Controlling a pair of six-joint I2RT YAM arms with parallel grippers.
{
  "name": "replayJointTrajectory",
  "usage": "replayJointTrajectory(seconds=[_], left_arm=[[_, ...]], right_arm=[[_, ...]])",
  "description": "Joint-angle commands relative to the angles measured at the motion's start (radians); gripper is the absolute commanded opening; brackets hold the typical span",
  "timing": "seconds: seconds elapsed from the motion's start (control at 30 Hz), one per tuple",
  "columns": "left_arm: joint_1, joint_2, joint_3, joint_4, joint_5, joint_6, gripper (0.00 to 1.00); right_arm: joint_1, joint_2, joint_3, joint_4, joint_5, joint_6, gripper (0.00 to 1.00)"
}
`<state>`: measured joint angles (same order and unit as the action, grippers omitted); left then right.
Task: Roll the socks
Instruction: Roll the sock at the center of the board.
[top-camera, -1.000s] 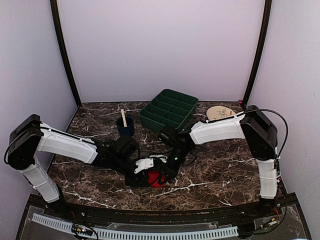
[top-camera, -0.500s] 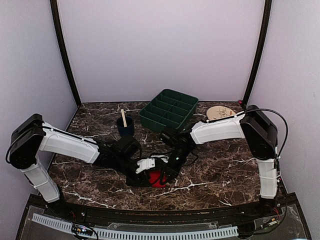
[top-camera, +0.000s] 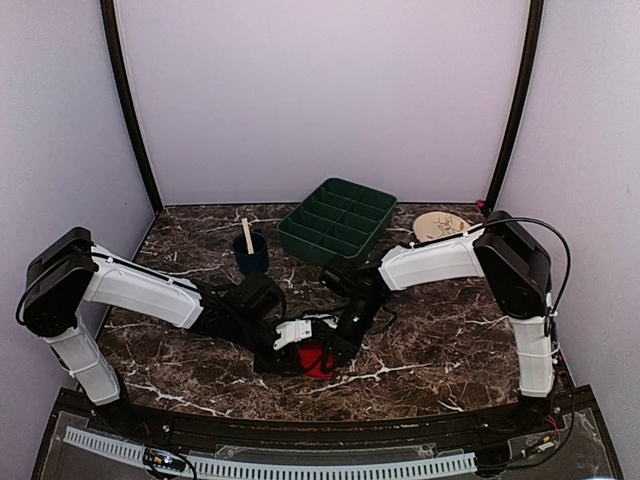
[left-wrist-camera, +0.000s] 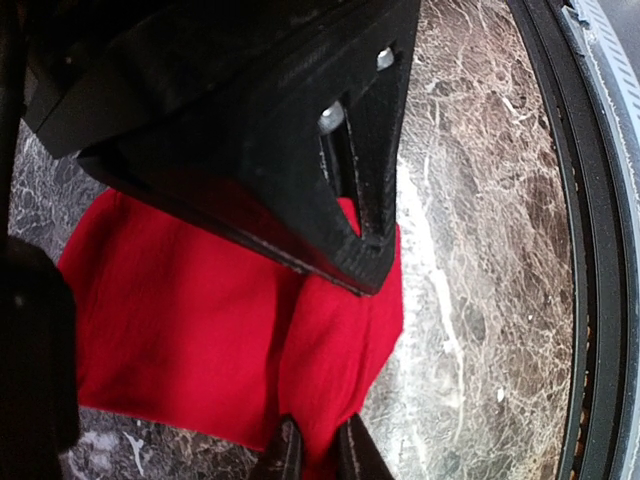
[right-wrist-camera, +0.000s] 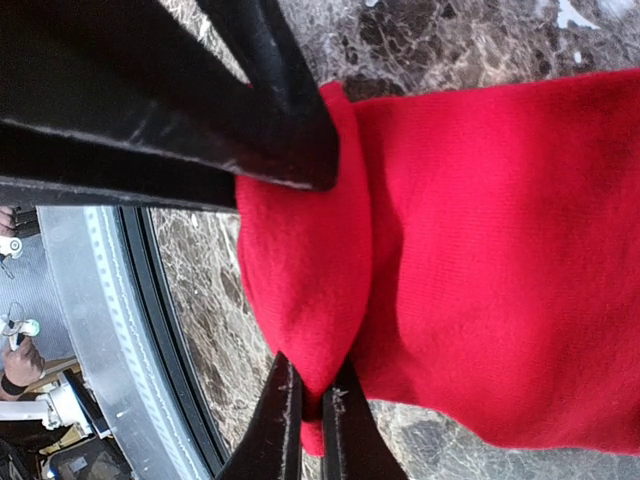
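Note:
A bright red sock (top-camera: 316, 360) lies bunched on the marble table near the front edge, between both grippers. In the left wrist view my left gripper (left-wrist-camera: 318, 455) is shut on a raised fold of the red sock (left-wrist-camera: 200, 320), with the right gripper's black body (left-wrist-camera: 260, 130) looming right above it. In the right wrist view my right gripper (right-wrist-camera: 310, 425) is shut on a rounded fold of the same sock (right-wrist-camera: 480, 230), and the left gripper's dark fingers (right-wrist-camera: 200, 110) cross the top. From above, the left gripper (top-camera: 292, 352) and right gripper (top-camera: 335, 348) meet over the sock.
A green compartment tray (top-camera: 338, 218) stands at the back centre. A dark blue cup (top-camera: 251, 252) with a wooden stick is at the back left, and a round wooden disc (top-camera: 440, 225) at the back right. The table's black front rail (top-camera: 300, 425) runs close to the sock.
Both wrists have shifted only slightly over the red sock; the sock itself stays in the same spot.

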<state>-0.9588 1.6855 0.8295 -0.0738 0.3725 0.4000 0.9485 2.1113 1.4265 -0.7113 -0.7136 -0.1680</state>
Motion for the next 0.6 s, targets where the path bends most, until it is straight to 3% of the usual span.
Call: replayJointTrajectory(seconds=[0.0, 0.17, 0.33, 0.57], left_arm=[[-0.011, 0.019, -0.004, -0.026, -0.021, 0.013, 0.11], [-0.011, 0.022, 0.003, -0.054, -0.001, 0.025, 0.06], [-0.009, 0.033, 0.019, -0.089, 0.013, 0.028, 0.05], [-0.006, 0.05, 0.035, -0.111, 0.035, 0.024, 0.04]], right_arm=[[-0.006, 0.006, 0.006, 0.014, -0.053, 0.004, 0.0], [-0.018, 0.008, 0.007, 0.017, -0.051, 0.013, 0.01], [-0.032, 0.002, -0.011, 0.032, -0.041, 0.027, 0.21], [-0.06, -0.045, -0.09, 0.11, -0.043, 0.078, 0.29]])
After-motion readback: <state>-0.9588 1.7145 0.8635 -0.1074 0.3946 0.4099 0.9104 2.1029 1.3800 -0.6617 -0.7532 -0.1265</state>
